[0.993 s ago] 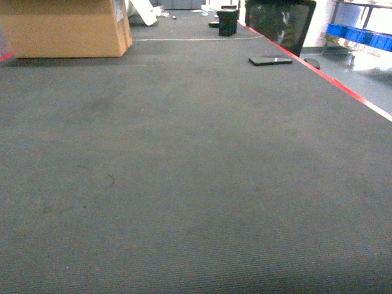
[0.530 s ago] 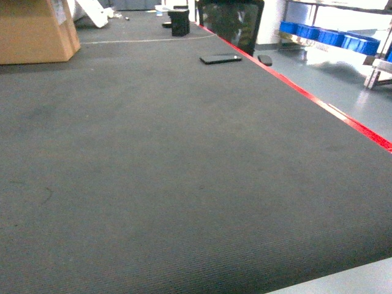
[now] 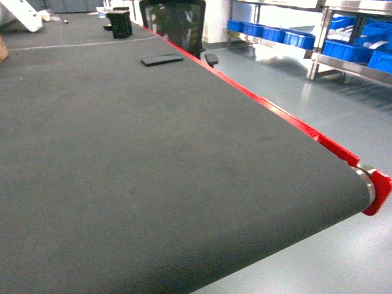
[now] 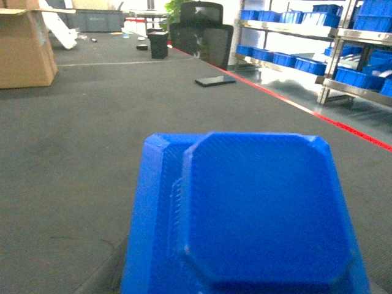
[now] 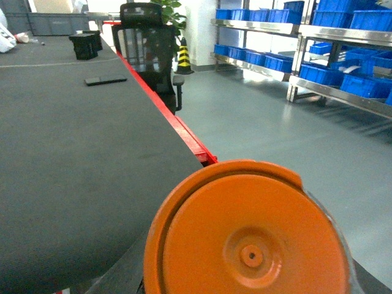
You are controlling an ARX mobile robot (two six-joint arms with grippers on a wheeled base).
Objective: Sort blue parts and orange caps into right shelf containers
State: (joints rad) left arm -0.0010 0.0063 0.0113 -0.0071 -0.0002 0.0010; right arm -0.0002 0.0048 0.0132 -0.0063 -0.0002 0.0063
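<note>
A blue part (image 4: 245, 214), a flat blue block with cut corners, fills the lower left wrist view. My left gripper (image 4: 239, 288) is shut on it, with a dark finger (image 4: 101, 278) showing at each side of it. An orange cap (image 5: 245, 236), round with a small centre hole, fills the lower right wrist view. My right gripper (image 5: 245, 288) is shut on it, a dark finger (image 5: 119, 269) at each side. Blue containers (image 3: 269, 33) stand in rows on the metal shelves across the floor to the right. Neither gripper shows in the head view.
A dark table mat (image 3: 122, 153) ends at a red edge (image 3: 275, 113) and a red corner (image 3: 375, 190), with grey floor beyond. A black chair (image 3: 174, 24), a flat black device (image 3: 161, 60), a black box (image 3: 120, 26) and a cardboard box (image 4: 24, 49) lie farther back.
The head view has swung to the right. The cardboard box has slid out at the left, and the table's red edge, its corner and the shelves have come in.
</note>
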